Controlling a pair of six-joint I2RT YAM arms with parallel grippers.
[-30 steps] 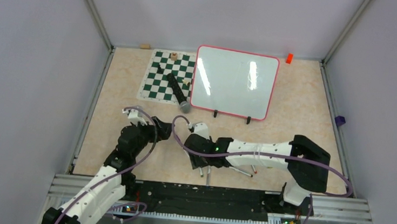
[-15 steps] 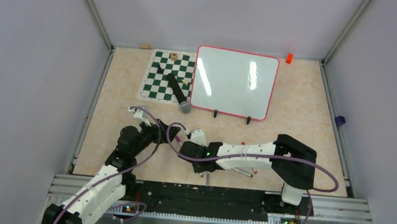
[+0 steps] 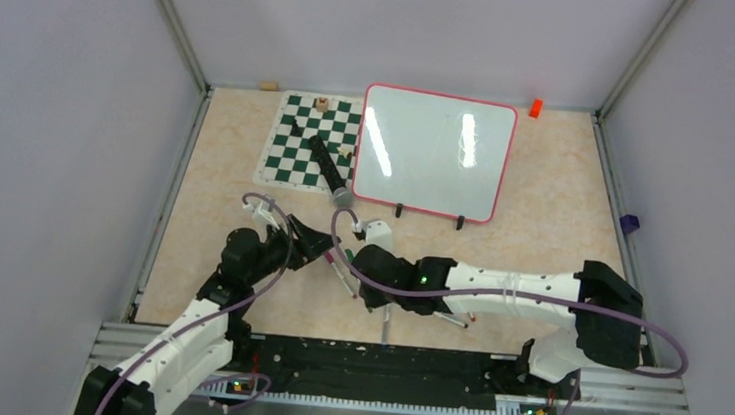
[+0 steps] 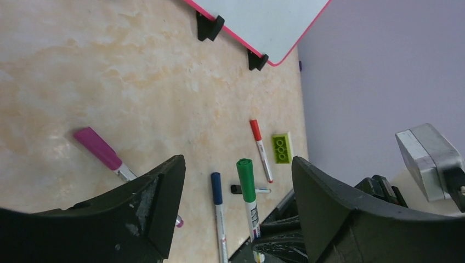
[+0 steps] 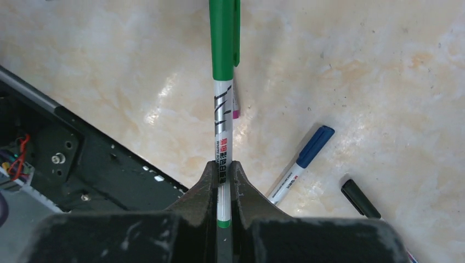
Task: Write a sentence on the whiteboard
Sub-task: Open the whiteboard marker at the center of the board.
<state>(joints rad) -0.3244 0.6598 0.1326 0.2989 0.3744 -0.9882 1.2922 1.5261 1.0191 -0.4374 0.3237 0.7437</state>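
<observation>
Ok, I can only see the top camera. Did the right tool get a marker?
Observer: Yes. The right wrist view shows the right tool shut on the tail end of a green marker.
Operator: Is the lid off?
Observer: No, the green cap is on.
Operator: And the left tool?
Observer: The left wrist view shows the left tool open, holding nothing.
</observation>
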